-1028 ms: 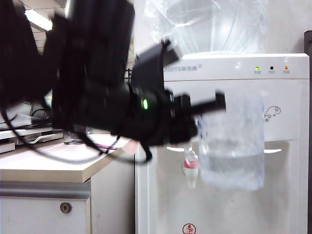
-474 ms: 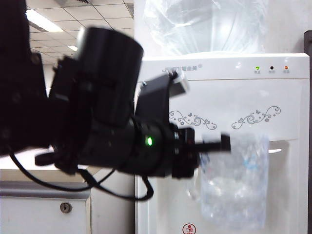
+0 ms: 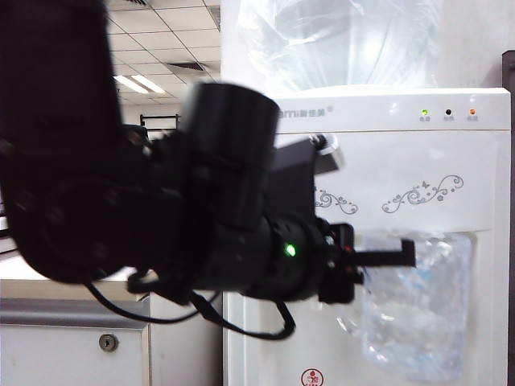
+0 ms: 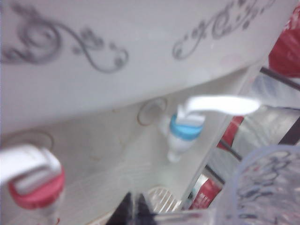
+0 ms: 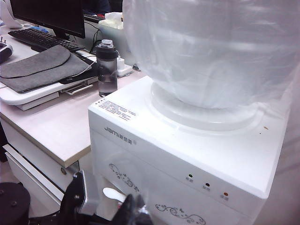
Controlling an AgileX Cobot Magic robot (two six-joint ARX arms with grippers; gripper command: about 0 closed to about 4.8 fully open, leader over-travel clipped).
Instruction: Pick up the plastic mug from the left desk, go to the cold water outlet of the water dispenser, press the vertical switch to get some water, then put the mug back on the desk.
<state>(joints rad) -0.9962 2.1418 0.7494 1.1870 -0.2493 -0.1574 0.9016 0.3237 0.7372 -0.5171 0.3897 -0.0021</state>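
Observation:
My left gripper (image 3: pixel 386 257) is shut on the thin handle of the clear crinkled plastic mug (image 3: pixel 414 310), which hangs in front of the water dispenser's (image 3: pixel 402 137) recess. In the left wrist view the dark fingertips (image 4: pixel 133 212) are pinched together and the mug (image 4: pixel 265 187) sits below and beside the cold water outlet (image 4: pixel 186 132), apart from it. Its vertical switch (image 4: pixel 220 104) sticks out over the blue collar. My right gripper (image 5: pixel 133 208) hovers high by the dispenser (image 5: pixel 140 122), fingertips together, nothing seen in them. The left desk (image 3: pixel 48 354) is at lower left.
The red-collared tap (image 4: pixel 33 187) stands beside the blue one. A big clear bottle (image 5: pixel 211 47) tops the dispenser. On the desk (image 5: pixel 51 126) stand a smoky bottle with a black cap (image 5: pixel 107 68), grey pads, a keyboard and a monitor. The bulky black left arm (image 3: pixel 121 209) fills the exterior view.
The left arm has carried the mug down and to the right, from in front of the red tap into the right part of the recess. The arm now fills more of the view.

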